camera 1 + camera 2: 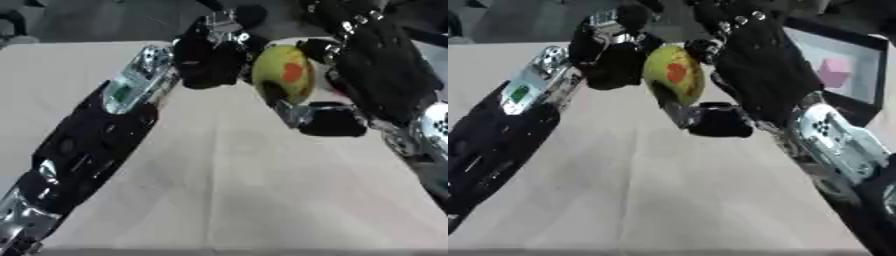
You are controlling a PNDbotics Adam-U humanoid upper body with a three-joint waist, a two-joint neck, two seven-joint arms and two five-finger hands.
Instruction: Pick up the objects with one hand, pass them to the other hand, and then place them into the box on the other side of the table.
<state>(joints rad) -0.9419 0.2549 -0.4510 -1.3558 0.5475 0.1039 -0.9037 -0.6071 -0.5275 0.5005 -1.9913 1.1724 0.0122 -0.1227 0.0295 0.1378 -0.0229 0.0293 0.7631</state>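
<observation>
So I've got the yellow-green round fruit with a red patch (284,74) up above the pale wooden table (236,190), right hand (367,65) curled around it. Left hand (208,55) sits just left of the fruit, fingers bent, touching it I think. Black-rimmed box with a pink block (846,70) is right of the fruit.

yellow-green fruit (284,72) with red patch, pink block (834,71)

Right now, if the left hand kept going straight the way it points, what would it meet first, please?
Most likely the yellow-green fruit, held in the right hand just beyond the left hand; the gap between them is hard to judge.
</observation>
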